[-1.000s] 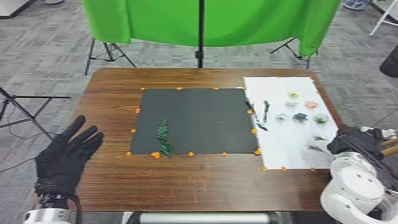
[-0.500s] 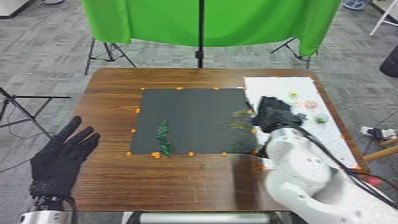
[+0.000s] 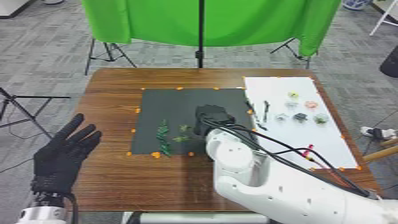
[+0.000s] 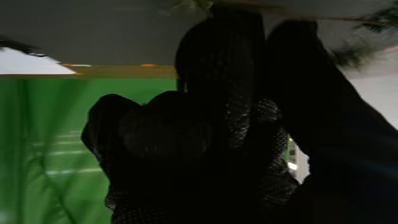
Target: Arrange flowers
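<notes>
From the head view I take the dark mat (image 3: 182, 100) as my landmark. Orange bits dot its border, a strip of brown table (image 3: 169, 192) runs along its near side, and a narrower strip lies past its far side. The white sheet (image 3: 282, 137) meets its right edge and runs nearly to the table's right edge.

My right hand (image 3: 216, 117) is over the mat, right of its middle, with the arm coming in across the near right corner. A light green sprig (image 3: 183, 134) shows just left of that hand, its leaves spread toward a dark green sprig (image 3: 163, 137). That second one lies on the left part of the mat, its long axis running near to far, roughly in line with the mat's left edge. Small flowers (image 3: 311, 104) and dark stems (image 3: 266, 111) are on the sheet, right of the mat. My left hand (image 3: 67, 155) is beyond the mat's left edge, fingers straight and spread.

In the right wrist view, my right hand (image 4: 222, 90) pinches the light green sprig by its thin stem, which crosses at the tips; the other fingers are folded. I can't tell which end of the sprig leads.
</notes>
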### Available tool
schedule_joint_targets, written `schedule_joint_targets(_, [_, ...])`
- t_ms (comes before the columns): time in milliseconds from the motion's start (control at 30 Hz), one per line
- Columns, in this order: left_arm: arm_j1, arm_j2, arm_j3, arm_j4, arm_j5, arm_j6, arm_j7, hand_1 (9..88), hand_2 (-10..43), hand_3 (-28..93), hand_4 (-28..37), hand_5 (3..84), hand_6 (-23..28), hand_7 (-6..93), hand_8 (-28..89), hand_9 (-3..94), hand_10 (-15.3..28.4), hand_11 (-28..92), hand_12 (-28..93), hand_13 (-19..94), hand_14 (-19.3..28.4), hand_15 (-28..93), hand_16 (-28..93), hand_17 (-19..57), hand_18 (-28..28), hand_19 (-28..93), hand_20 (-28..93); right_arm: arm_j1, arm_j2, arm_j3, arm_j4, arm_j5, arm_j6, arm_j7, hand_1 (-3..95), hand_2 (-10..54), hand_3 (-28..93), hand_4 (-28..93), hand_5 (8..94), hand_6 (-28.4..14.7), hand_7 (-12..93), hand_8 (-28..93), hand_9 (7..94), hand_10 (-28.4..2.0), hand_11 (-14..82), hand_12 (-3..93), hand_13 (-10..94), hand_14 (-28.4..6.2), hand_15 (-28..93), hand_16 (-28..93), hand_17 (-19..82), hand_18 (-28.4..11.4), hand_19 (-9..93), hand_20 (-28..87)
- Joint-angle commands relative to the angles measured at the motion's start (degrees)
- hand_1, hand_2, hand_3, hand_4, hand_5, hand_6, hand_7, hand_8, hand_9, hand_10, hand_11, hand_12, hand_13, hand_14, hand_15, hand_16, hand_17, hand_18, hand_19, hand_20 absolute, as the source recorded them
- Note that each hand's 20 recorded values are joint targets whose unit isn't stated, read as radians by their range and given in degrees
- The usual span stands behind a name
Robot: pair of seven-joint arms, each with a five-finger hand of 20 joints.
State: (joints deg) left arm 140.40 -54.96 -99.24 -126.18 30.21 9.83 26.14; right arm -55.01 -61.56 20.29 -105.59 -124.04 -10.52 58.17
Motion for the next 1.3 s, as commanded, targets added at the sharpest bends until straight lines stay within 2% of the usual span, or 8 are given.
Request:
schedule_joint_targets(33, [-1.5,0.55,0.77,0.08,0.07,0.27,-1.64,21.1,4.8,83,-28.1,38.3,6.9,10.4,-10,35.5,19.3,20,9,24,27.0,42,-8,-10.8,26.0,52,6,4.0,-4.0,-1.4,4.0,1.0,-2.0,1.8,43.7,-1.9,70,-26,93.7,0.3,20,-8,93.7,-11.6,45.9,17.2,88,-9.3,69,21,58,-22.6,93,53])
schedule_joint_targets(367, [-2.8,0.60,1.00,0.50,0.45,-0.35,-2.57,21.5,4.6,83,-27.4,38.4,7.0,10.4,-10,35.6,19.3,20,9,24,27.0,42,-8,-10.8,26.0,52,6,1.9,-6.9,-0.8,5.1,2.6,-5.0,4.1,41.5,2.4,69,-25,93.7,0.8,23,-15,93.7,-11.7,49.2,15.8,91,-9.3,69,21,60,-23.1,93,55])
schedule_joint_targets(533, [-4.8,-0.37,1.61,1.18,1.27,-1.41,-4.13,21.7,4.5,83,-27.1,38.4,7.0,10.4,-10,35.6,19.3,20,9,24,27.1,43,-8,-10.8,26.0,52,6,1.3,-7.8,-1.6,5.5,1.8,-4.5,4.0,39.4,3.4,68,-24,93.7,0.5,24,-16,93.7,-11.8,50.1,15.3,91,-9.3,69,21,60,-23.1,93,56])
schedule_joint_targets(733, [-5.2,0.72,2.42,1.41,0.62,-1.02,-3.64,21.9,4.6,83,-26.7,38.3,7.1,10.3,-10,35.6,19.3,20,9,24,27.0,43,-8,-10.8,26.0,52,6,1.9,-8.1,-1.8,6.3,1.9,-4.0,4.6,37.8,0.8,68,-25,93.7,0.2,24,-16,93.7,-11.6,49.5,15.5,91,-9.3,69,22,60,-23.2,93,56])
schedule_joint_targets(900, [-4.8,-0.66,1.58,1.30,1.52,-1.60,-5.06,22.1,4.7,83,-26.5,38.3,7.2,10.3,-10,35.6,19.3,20,9,24,26.9,43,-8,-10.8,25.9,52,6,2.3,-7.9,-2.6,6.3,0.1,-2.4,4.4,35.9,-0.8,67,-25,93.7,0.1,24,-16,93.7,-11.5,49.6,15.4,91,-9.3,69,22,61,-23.0,93,56])
schedule_joint_targets(1033, [-3.8,0.54,2.13,1.14,0.57,-1.05,-3.28,22.3,4.8,83,-25.9,38.3,7.2,10.3,-10,35.6,19.3,20,9,24,27.0,43,-8,-10.8,25.9,52,6,2.3,-7.2,-2.4,5.8,-0.9,-2.7,4.8,35.4,-1.6,67,-25,93.7,-0.1,23,-16,93.7,-11.6,49.2,15.2,91,-9.2,69,22,61,-23.1,93,55])
schedule_joint_targets(1133, [-3.2,0.31,1.89,1.11,0.45,-0.81,-2.97,22.3,4.8,83,-25.6,38.2,7.2,10.3,-10,35.5,19.3,20,9,24,27.0,43,-8,-10.8,25.9,52,6,1.7,-5.2,-0.9,3.0,-2.2,-2.3,3.9,34.4,-3.0,67,-24,93.7,-0.3,22,-15,93.7,-11.5,48.8,15.4,91,-9.2,69,22,61,-23.0,93,55])
schedule_joint_targets(1300, [-1.8,1.39,1.85,0.95,-0.67,0.17,-0.95,22.4,4.8,83,-25.6,38.1,7.2,10.4,-10,35.5,19.4,20,9,24,27.1,43,-8,-10.8,25.9,52,6,-1.1,1.0,5.4,-4.2,-2.5,4.0,2.2,32.3,-3.9,67,-24,93.7,-0.6,22,-15,93.7,-11.7,48.3,15.5,90,-9.2,69,22,61,-22.9,93,56])
